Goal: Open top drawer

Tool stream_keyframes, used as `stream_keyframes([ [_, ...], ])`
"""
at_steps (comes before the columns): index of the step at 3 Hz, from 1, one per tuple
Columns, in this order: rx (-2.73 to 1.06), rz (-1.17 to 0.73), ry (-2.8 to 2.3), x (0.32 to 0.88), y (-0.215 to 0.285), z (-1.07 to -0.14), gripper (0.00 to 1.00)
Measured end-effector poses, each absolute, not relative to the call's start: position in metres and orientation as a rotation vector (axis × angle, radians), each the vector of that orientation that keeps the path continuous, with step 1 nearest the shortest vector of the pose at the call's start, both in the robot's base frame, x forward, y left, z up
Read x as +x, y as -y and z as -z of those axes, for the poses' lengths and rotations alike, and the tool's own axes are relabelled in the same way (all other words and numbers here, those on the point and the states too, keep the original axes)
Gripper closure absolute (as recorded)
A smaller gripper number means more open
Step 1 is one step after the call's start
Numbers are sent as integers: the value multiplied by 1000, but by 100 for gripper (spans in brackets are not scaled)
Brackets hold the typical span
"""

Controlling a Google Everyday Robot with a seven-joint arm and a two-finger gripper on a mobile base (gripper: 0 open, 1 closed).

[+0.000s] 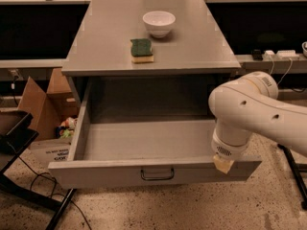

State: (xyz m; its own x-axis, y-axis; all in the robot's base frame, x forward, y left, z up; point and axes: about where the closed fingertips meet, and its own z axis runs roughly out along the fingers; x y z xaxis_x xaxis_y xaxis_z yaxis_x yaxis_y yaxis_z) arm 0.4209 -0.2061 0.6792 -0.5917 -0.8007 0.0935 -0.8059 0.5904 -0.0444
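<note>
Hovering off the front-right corner of the bench, gripper, open or closed I can't tell, meets the rim of the open top drawer; a sideways retreat could snag it.

One drawer, one bowl, one sponge, one tool at drawer's front rim.

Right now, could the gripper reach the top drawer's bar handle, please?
Probably yes: the gripper sits at the right end of the top drawer's front edge, and nothing blocks the bar handle.
</note>
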Motion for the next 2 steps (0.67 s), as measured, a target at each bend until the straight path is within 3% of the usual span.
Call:
stream_keyframes([
  [2,1347,-115,2754,404,206,-679,100],
])
